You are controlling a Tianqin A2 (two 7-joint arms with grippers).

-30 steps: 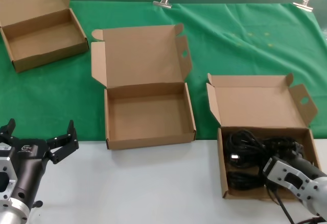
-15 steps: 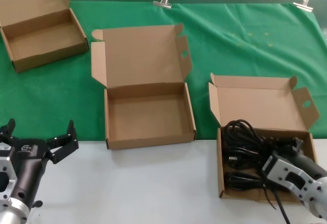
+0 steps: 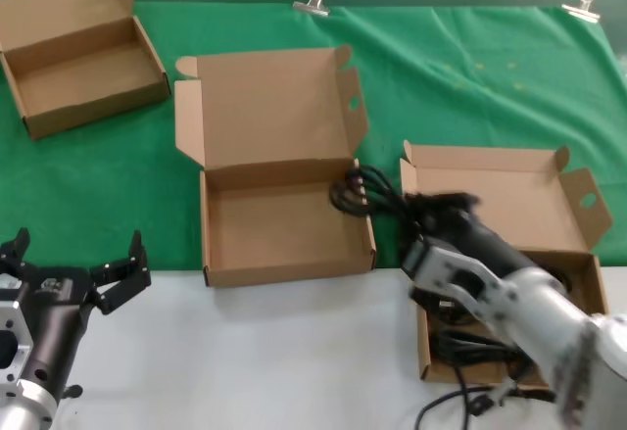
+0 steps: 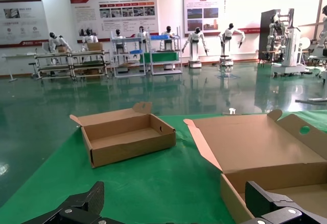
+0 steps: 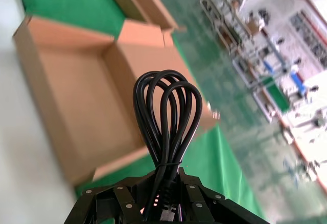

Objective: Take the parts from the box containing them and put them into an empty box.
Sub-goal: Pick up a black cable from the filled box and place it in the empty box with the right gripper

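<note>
Parts: one cord bundle [image 3: 364, 193] is held clamped in the right gripper [image 3: 416, 216], mid-frame over the near-right rim of the empty box [image 3: 284, 222]. Risk: the loop could snag that rim, or a trailing plug could drag other cords out of the source box [image 3: 495, 254] at lower right. Clamping is confirmed in the right wrist view; the head view alone shows the left gripper [image 3: 73, 278], lower left, spread wide, idle.

A white table [image 3: 294, 352] under a green cloth [image 3: 460, 87] carries three open cardboard boxes.
</note>
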